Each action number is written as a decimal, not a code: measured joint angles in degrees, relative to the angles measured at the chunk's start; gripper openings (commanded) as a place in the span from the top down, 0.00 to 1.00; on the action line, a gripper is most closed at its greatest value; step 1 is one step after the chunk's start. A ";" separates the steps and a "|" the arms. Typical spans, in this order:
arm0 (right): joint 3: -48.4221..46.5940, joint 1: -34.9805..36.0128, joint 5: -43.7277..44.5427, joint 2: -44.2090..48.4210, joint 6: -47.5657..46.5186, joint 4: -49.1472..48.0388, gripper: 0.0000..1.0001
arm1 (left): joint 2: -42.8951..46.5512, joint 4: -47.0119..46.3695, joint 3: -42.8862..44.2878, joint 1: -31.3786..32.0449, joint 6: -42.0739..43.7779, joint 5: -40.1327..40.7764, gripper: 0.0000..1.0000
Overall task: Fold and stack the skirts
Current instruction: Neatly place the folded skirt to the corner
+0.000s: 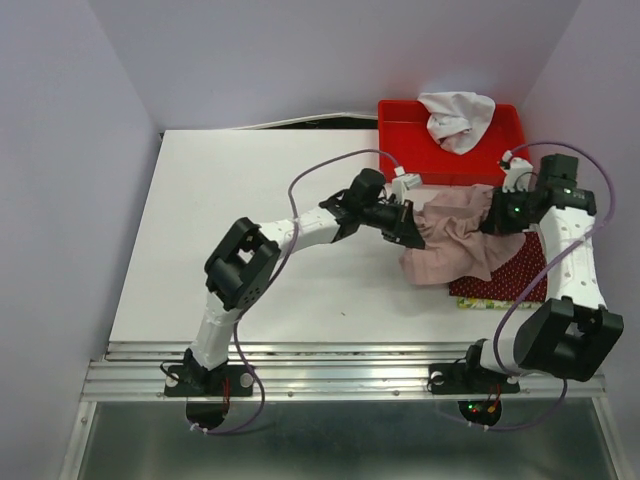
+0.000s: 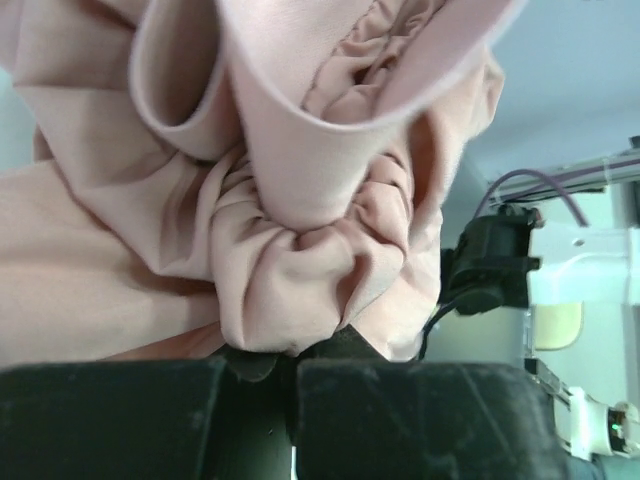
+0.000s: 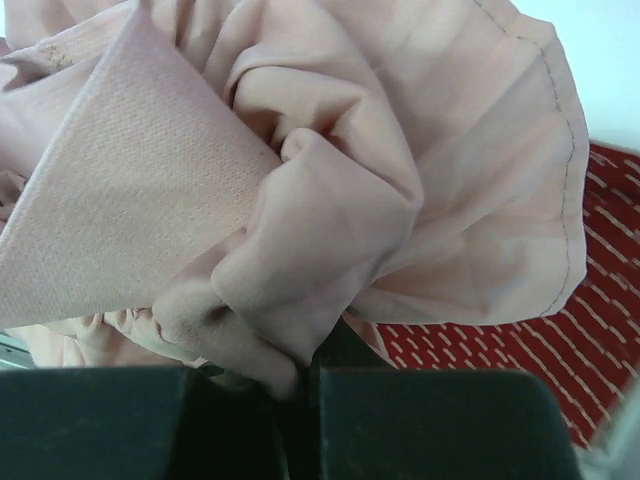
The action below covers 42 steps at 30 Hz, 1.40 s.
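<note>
Open table (image 1: pixel 230 230) left; red bin (image 1: pixel 400 140) beyond skirt (image 1: pixel 455 240)

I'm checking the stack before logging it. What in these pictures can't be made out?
- Yellow-green skirt: top view, only a sliver shows beneath the dark red skirt; its fold is hidden.
- Dark red skirt: largely covered by the pink skirt and the right arm.
- Left hand and right hand: wrist views, pink cloth buries the fingertips.
- White cloth in the red bin: garment type unclear.

Looks like a robotics lab: plain pale walls (image 1: pixel 60 200) around a white table (image 1: pixel 230 200), arms (image 1: pixel 300 231) bolted to a metal rail (image 1: pixel 340 372).
</note>
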<state>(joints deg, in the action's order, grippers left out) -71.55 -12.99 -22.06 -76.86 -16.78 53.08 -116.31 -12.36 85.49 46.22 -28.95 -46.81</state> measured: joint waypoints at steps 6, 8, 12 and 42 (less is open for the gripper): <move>-6.03 -17.40 -1.05 -0.13 -12.09 9.97 0.99 | -11.74 -5.09 15.10 7.45 -4.11 0.70 1.00; -6.86 -22.43 -1.81 -0.85 -15.98 12.28 0.99 | -14.97 -6.23 19.17 9.25 -5.44 0.81 1.00; -5.90 -31.21 -2.01 -4.37 -22.01 13.18 0.99 | -22.43 -8.94 26.73 12.50 -7.32 1.31 1.00; -3.28 -32.30 -13.81 -15.76 -20.92 4.00 0.99 | -24.02 -11.74 26.69 9.51 -6.97 4.94 1.00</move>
<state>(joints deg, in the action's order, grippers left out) -74.83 -45.30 -35.88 -92.62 -37.69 57.08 -140.33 -24.10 112.18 55.72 -35.92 -41.87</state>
